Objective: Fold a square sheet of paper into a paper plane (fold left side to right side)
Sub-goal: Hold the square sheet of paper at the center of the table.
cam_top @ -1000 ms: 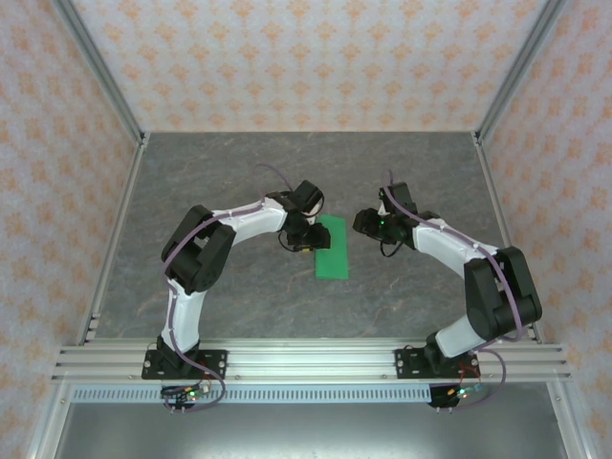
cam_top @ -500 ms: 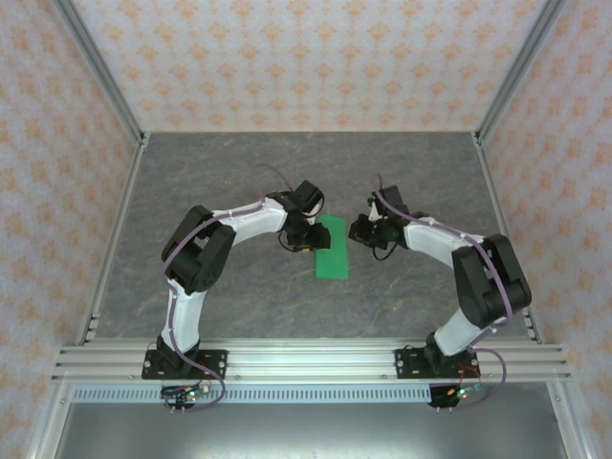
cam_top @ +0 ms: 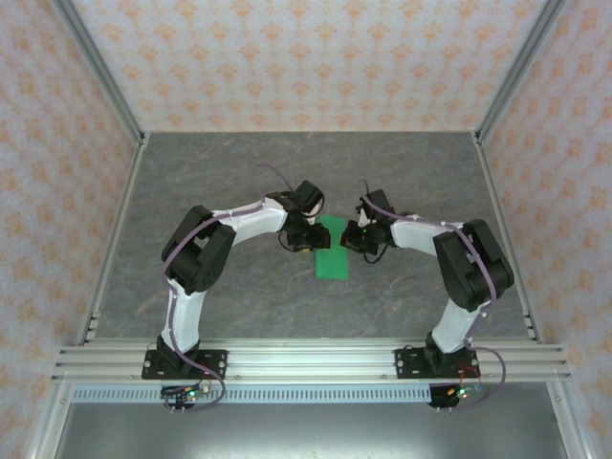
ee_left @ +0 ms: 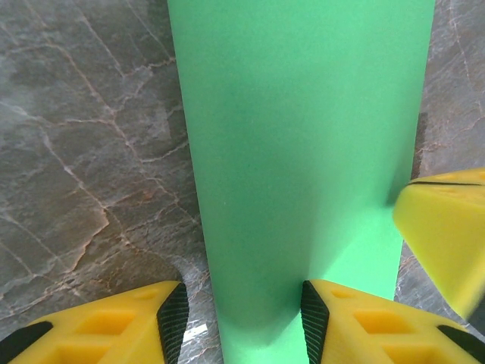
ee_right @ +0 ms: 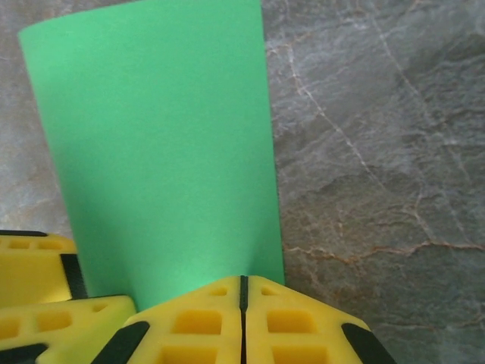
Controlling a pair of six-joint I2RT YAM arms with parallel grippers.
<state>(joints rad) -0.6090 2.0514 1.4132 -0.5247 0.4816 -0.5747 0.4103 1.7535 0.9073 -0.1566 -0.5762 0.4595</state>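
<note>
Paper [cam_top: 333, 251] looks thin, limp, crease-prone: pinch lightly the edge lying between spread left fingers [ee_left: 98, 326]; right fingers [ee_right: 197, 334] pressed together.

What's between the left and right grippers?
The green paper. The top view shows the left gripper and right gripper at its opposite long edges, nothing else between them.

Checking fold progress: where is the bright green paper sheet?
In the top external view, the bright green paper sheet lies on the grey table, between the left end effector at its left edge and the right end effector at its right.
</note>
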